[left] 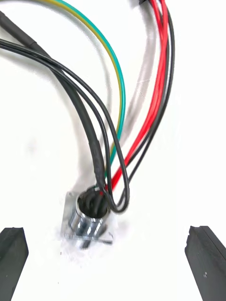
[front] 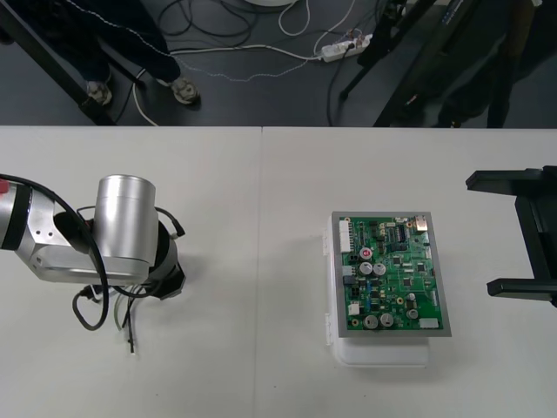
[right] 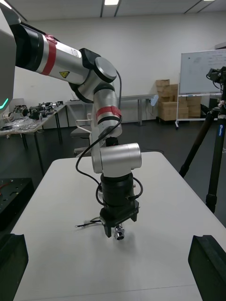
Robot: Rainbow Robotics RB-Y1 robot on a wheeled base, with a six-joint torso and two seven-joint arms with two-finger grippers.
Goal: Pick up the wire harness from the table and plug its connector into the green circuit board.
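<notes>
Hanging straight down over the left part of the bench (front: pixel 261 200), the left gripper (left: pixel 109 258) has its 2 fingers (left: pixel 206 261) wide apart, clamped on nothing. The wire harness (front: pixel 94 312) lies loose on the bench right beneath it, well apart from the board. Between the open fingers the round metal socket (left: pixel 87 220) with its flange rests on the bench. The red, black and green wires (left: pixel 153 94) curl away from it in slack loops. I cannot make out the plug end.

By its look the harness is very light and floppy. The wires are soft and will likely sag and swing once lifted, so they offer no fixed hold. The socket is the 1 stiff part near the fingers, but its metal looks smooth and rounded and may slip or roll. Closing on its body just above the flange seems the surest grip. The thin wires look weakest where they enter the socket, so pinching or tugging there is best avoided.

Further right, the green circuit board (front: pixel 393 274) sits flat on its white base (front: pixel 383 353), with no part of the harness near it. At the far right the right gripper (front: pixel 513 233) waits, its fingers apart and empty.
</notes>
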